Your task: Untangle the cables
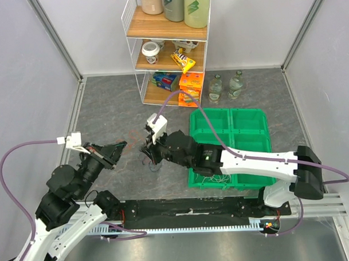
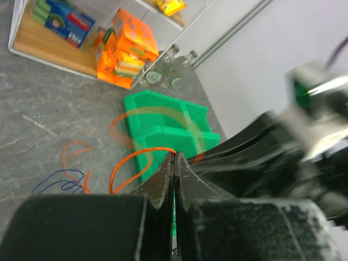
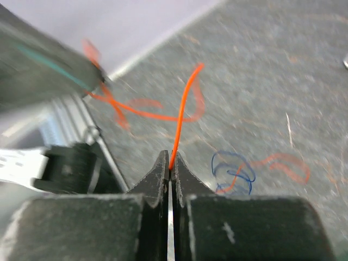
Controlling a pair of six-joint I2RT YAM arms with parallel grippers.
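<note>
A thin orange cable (image 2: 124,162) runs across the grey table between my two grippers; it is faint in the top view (image 1: 131,135). My left gripper (image 2: 174,156) is shut on one part of it, high over the table (image 1: 115,148). My right gripper (image 3: 170,163) is shut on another part, and the orange cable (image 3: 183,106) rises from its tips towards the blurred left gripper (image 3: 51,57). A small blue cable coil (image 3: 234,169) lies on the table with orange strands through it; it also shows in the left wrist view (image 2: 54,184) and the top view (image 1: 150,163). My right gripper (image 1: 149,149) is well above it.
A green divided bin (image 1: 251,123) lies under the right arm, with thin white cables (image 1: 213,178) in its near compartment. A wire shelf rack (image 1: 167,56) with boxes and bottles stands at the back. Two glass bottles (image 1: 226,86) stand beside it.
</note>
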